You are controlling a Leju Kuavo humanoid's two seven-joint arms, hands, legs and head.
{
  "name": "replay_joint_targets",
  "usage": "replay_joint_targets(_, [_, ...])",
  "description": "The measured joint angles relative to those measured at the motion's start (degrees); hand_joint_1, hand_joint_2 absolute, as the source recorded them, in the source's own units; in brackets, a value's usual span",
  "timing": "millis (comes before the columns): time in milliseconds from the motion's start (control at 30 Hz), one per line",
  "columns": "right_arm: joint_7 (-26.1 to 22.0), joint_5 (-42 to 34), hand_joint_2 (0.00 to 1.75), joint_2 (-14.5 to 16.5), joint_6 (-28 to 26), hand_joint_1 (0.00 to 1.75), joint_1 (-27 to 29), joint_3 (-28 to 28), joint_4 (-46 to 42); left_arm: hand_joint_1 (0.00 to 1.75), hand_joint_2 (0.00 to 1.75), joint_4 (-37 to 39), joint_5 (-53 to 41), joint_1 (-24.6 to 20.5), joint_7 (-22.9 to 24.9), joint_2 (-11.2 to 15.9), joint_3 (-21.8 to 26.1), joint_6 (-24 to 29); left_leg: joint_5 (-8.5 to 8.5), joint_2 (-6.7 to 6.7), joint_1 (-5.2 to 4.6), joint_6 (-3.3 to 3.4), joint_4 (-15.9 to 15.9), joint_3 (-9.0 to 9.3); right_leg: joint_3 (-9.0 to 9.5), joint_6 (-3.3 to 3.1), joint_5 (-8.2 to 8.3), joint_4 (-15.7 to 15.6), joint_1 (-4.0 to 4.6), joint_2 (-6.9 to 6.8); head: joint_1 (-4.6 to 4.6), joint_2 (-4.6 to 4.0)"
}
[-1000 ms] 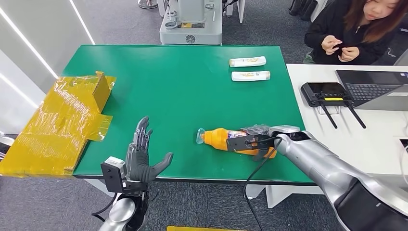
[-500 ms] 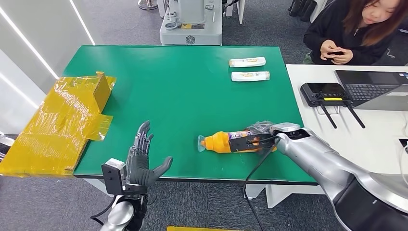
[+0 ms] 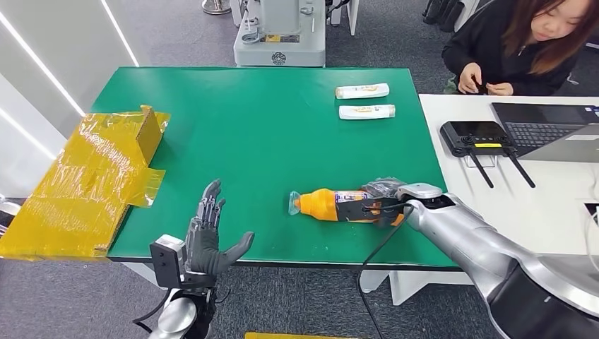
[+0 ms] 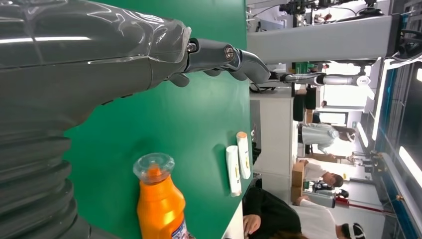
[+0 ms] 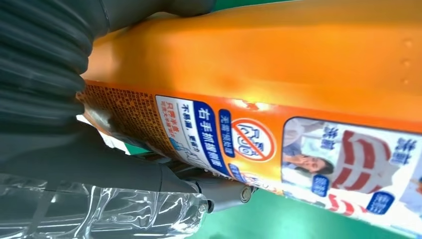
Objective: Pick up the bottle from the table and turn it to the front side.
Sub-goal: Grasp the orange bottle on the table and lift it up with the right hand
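The orange bottle [image 3: 332,205] lies on its side on the green bench [image 3: 268,134], close to the near edge and toward the right-hand corner, its clear cap pointing along the edge to the left. The right hand [image 3: 381,200] is wrapped around the bottle's lower body, thumb on one side and darker fingers on the other, so the grip looks made. In the right wrist view the printed label [image 5: 278,144] sits right against the palm and fingers, which fits a firm hold.

From where I stand the bottle seems to rest on the bench or just above it; I cannot tell which. So I judge the grasp done, and the lift and the turn to the front side yet to come.

The left hand [image 3: 209,236] hovers at the near edge, well apart from the bottle, palm facing away from me, fingers spread, holding nothing. Two white tubes [image 3: 366,101] lie near the far right corner, and a yellow wrapped box [image 3: 92,176] hangs off the left edge.
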Motion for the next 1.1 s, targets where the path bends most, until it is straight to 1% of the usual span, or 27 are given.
replay_joint_targets(100, [-1.5, -2.0, 1.75, -0.4, -3.7, 1.75, 1.7, -2.1, -0.7, 0.00, 1.75, 0.0, -0.7, 1.2, -0.7, 0.0, 0.7, 1.0, 0.00, 0.00, 0.00, 0.00, 0.0, 0.02, 0.02, 0.00, 0.01, 0.0, 0.00, 0.00, 0.00, 0.00])
replay_joint_targets(167, [-2.1, -2.8, 1.75, -0.8, -5.1, 1.75, 2.8, -3.7, -1.4, 0.00, 1.75, -0.1, -1.0, 2.0, -0.9, 0.1, 1.0, 1.4, 0.00, 0.00, 0.00, 0.00, 0.0, 0.02, 0.02, -0.01, 0.02, 0.0, 0.00, 0.00, -0.01, 0.00])
replay_joint_targets(300, [-3.1, -4.1, 1.75, -1.3, -6.3, 1.75, 4.1, -6.3, -2.5, 0.00, 1.75, -0.1, -1.1, 2.8, -1.0, 0.2, 1.2, 1.7, 0.00, 0.00, 0.01, 0.00, 0.0, 0.02, 0.01, -0.02, 0.02, 0.0, 0.01, 0.00, -0.02, 0.00])
replay_joint_targets(467, [-6.0, -7.5, 1.75, -1.5, -9.7, 1.75, 7.0, -10.8, -4.8, 0.00, 1.75, -0.7, -0.8, 3.2, -0.9, 0.1, 1.3, 2.8, 0.00, -0.02, 0.03, -0.01, 0.0, -0.01, -0.01, -0.02, 0.01, 0.0, 0.04, -0.01, -0.01, 0.00])
replay_joint_targets(600, [-6.4, -8.0, 1.75, -1.5, -10.2, 1.75, 8.3, -13.0, -6.0, 0.00, 1.75, -1.1, -0.6, 3.2, -0.8, 0.1, 1.7, 3.0, 0.00, -0.02, 0.03, -0.01, 0.0, -0.03, -0.02, -0.01, 0.00, 0.0, 0.05, -0.01, -0.01, 0.00])
replay_joint_targets(767, [-7.9, -9.5, 1.75, -1.5, -10.8, 1.75, 9.9, -15.5, -7.2, 0.00, 1.75, -1.3, 1.3, 3.3, 0.0, 0.0, 1.9, 2.5, 0.00, -0.03, 0.03, -0.01, 0.0, -0.04, -0.03, -0.01, 0.00, 0.0, 0.04, -0.02, -0.01, 0.00])
replay_joint_targets(933, [-11.6, -12.2, 1.75, -1.8, -14.2, 1.75, 12.7, -19.5, -10.2, 0.00, 1.75, -1.2, 4.2, 3.0, 0.3, 0.2, 1.9, 2.1, 0.00, -0.04, 0.02, -0.01, 0.0, -0.13, -0.14, -0.01, 0.00, 0.0, 0.04, -0.02, -0.02, 0.00])
replay_joint_targets(1100, [-15.5, -15.2, 1.75, -2.3, -17.2, 1.75, 14.0, -23.7, -12.1, 0.00, 1.75, 0.0, 8.0, 0.7, 0.3, 0.7, 1.6, -0.8, 0.00, -0.09, 0.03, -0.01, 0.0, -0.19, -0.18, -0.01, 0.00, 0.0, 0.04, -0.07, 0.00, 0.00])
